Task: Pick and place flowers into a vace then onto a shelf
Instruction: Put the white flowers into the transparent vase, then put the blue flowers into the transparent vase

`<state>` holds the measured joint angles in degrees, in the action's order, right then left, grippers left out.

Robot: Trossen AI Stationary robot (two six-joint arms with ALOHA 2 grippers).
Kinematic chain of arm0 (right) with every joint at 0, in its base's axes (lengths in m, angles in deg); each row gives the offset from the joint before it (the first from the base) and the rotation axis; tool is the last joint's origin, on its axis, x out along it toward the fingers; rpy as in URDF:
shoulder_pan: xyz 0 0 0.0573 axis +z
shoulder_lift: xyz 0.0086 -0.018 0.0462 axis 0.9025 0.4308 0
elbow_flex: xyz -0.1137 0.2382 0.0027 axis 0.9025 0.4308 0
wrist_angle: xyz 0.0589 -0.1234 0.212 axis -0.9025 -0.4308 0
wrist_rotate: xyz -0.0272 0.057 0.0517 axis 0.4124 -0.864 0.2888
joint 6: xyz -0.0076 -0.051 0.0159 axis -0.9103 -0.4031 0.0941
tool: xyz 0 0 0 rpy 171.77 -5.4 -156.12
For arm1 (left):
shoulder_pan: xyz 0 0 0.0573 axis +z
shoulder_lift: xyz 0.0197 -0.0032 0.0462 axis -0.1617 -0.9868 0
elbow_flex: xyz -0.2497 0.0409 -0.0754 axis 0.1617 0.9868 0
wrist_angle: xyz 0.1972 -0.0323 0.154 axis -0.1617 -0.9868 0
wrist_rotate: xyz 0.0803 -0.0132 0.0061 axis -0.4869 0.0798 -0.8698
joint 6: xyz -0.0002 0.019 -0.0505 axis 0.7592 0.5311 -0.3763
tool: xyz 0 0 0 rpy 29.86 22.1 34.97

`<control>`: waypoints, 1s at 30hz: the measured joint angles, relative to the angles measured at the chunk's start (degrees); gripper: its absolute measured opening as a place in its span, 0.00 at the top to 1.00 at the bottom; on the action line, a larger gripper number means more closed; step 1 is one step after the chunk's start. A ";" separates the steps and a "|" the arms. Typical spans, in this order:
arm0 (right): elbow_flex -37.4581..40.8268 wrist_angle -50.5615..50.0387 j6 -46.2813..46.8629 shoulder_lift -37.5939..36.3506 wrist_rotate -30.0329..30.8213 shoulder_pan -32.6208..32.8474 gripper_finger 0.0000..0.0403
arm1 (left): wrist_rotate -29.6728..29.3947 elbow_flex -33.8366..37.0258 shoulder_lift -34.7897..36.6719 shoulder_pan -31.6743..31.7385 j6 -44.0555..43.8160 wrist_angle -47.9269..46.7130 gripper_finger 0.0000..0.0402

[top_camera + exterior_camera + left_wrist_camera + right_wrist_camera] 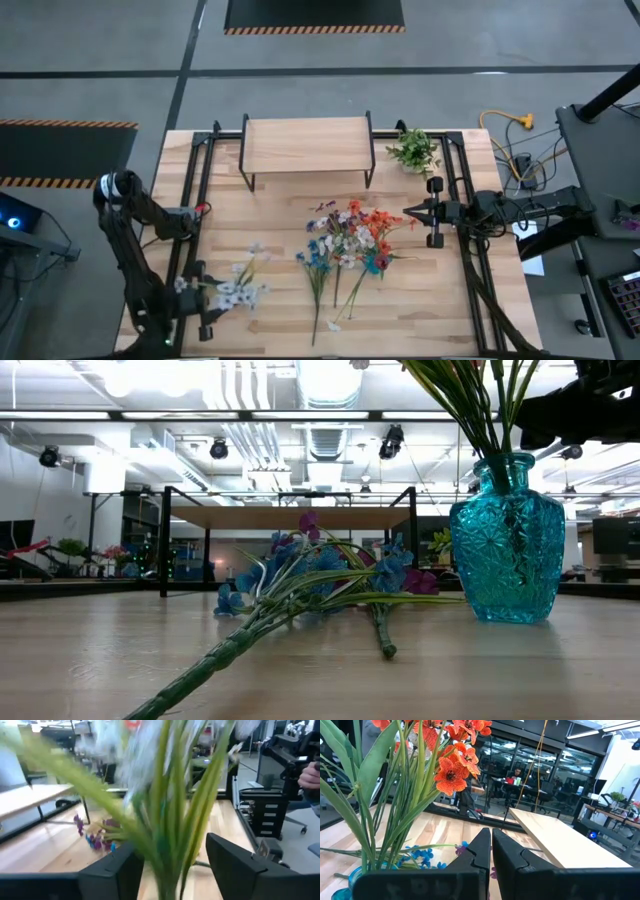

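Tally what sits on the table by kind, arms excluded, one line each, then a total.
Flowers: 1 spread, blooms too many to count singly
Blue glass vase: 1
Shelf: 1
Leafy green plant: 1
Total: 4 kinds of thing

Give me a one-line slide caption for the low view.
Blue glass vase holding green stems stands on the table, loose flowers lying beside it, the shelf behind.

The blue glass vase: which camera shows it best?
The low view: the blue glass vase stands whole, stems rising from it. The right wrist view catches only its rim; from above the blooms hide it; the left wrist view misses it.
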<state>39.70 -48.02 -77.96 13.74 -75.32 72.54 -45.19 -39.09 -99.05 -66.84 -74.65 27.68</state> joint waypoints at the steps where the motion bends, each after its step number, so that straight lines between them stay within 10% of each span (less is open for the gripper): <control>1: 0.00 0.00 0.01 0.00 0.02 0.01 0.98 | -0.04 -0.83 0.69 -0.07 1.85 -0.01 0.50; 30: 0.00 0.20 0.01 0.00 -0.05 0.00 0.98 | -4.55 -24.60 14.40 2.89 50.09 -0.25 0.48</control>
<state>39.70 -47.82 -77.95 13.74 -75.37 72.54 -49.75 -63.69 -84.65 -63.95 -24.56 27.43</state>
